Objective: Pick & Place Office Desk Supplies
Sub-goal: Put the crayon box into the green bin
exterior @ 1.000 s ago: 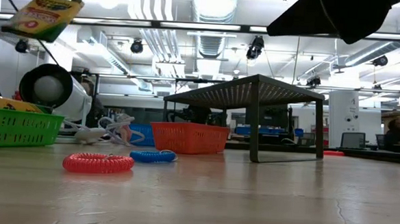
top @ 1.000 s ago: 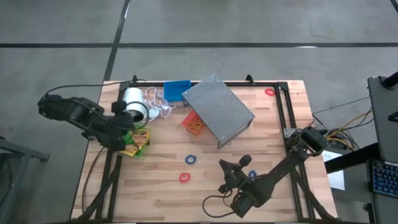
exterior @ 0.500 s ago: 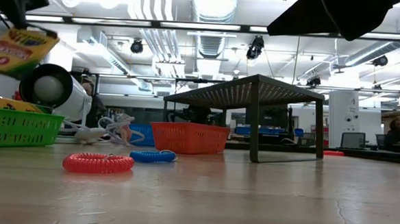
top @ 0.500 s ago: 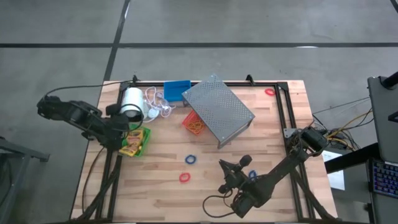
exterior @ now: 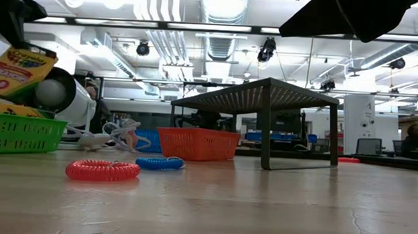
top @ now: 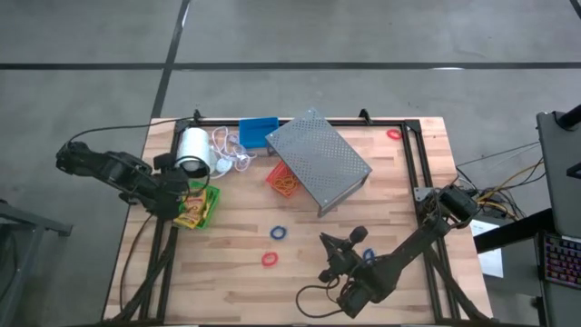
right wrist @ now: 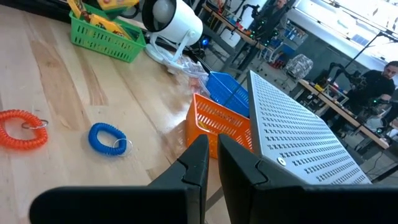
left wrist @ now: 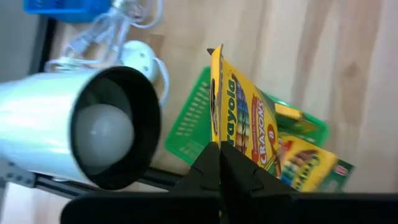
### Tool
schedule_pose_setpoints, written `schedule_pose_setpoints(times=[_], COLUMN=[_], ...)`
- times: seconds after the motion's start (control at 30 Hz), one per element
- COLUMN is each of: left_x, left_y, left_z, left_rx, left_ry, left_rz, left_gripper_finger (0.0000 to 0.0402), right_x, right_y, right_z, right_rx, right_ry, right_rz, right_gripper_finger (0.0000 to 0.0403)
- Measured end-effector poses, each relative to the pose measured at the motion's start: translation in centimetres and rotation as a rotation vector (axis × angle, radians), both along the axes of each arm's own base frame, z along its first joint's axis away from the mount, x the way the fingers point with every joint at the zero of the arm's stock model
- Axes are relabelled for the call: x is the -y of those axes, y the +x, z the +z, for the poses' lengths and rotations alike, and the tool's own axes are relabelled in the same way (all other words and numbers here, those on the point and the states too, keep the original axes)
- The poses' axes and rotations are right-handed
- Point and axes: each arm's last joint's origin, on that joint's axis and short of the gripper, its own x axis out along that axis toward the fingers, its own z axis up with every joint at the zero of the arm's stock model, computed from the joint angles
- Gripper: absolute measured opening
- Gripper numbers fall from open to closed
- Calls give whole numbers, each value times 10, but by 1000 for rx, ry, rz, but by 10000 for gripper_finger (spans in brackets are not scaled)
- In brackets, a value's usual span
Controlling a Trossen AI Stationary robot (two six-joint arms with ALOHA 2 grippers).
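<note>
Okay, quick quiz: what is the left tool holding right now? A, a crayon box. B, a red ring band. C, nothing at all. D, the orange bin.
A: the left tool is shut on a yellow-and-green crayon box, held just above the green bin, which already has another crayon box lying in it.

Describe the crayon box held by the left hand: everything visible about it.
The crayon box is a small, flat cardboard pack, yellow and green with a red and blue logo oval. The left hand is shut on its upper end, holding it tilted in the air just above the green bin, where a second crayon box already lies. Nothing else touches it.
</note>
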Motion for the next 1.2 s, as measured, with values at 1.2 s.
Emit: schedule_pose_setpoints(times=[1.2], left_x=[-6], left_y=[-27], left_z=[3], left_rx=[157], left_ry=[-349], left_rz=[393], left_gripper_finger=[0], right_x=[0], right_y=[0], right_z=[0], right_rx=[18], right_ry=[18], right_rz=[-4], right_gripper_finger=[31])
